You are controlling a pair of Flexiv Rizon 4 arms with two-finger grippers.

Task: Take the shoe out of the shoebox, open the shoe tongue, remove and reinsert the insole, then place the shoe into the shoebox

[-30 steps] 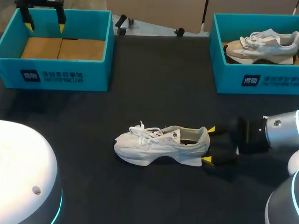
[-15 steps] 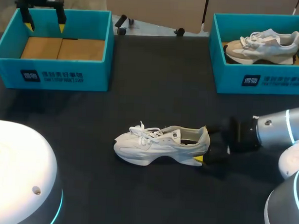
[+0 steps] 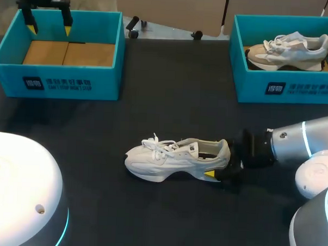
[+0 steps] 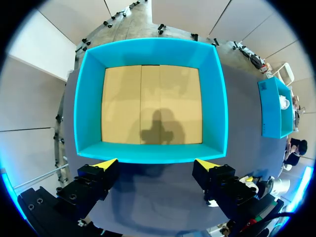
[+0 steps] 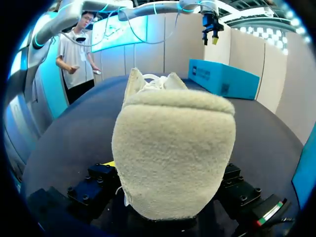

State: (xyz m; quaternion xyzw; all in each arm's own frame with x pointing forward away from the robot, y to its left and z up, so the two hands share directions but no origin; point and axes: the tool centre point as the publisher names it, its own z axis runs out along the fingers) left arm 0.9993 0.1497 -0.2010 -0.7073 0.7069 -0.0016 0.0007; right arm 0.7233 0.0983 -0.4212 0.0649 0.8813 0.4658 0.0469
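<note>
A white lace-up shoe [image 3: 173,159] lies on its sole in the middle of the black table, toe to the left. My right gripper [image 3: 219,160] is at its heel, one yellow tip against the near side of the sole; the far side is hidden. In the right wrist view the fuzzy heel [image 5: 173,148] fills the space at that gripper [image 5: 170,170]. My left gripper [image 3: 48,28] hangs open above the far edge of the empty teal shoebox [image 3: 62,80] at the back left. Its wrist view looks down past the gripper [image 4: 157,165] into that shoebox [image 4: 150,153] with its cardboard floor.
A second teal shoebox [image 3: 285,90] at the back right holds a beige and white shoe [image 3: 289,49]. White rounded robot housings sit at the front left [image 3: 14,187] and front right [image 3: 315,217] corners.
My right arm has slid left, bringing its gripper from just behind the heel to around it. The shoe and my left arm have stayed where they were.
</note>
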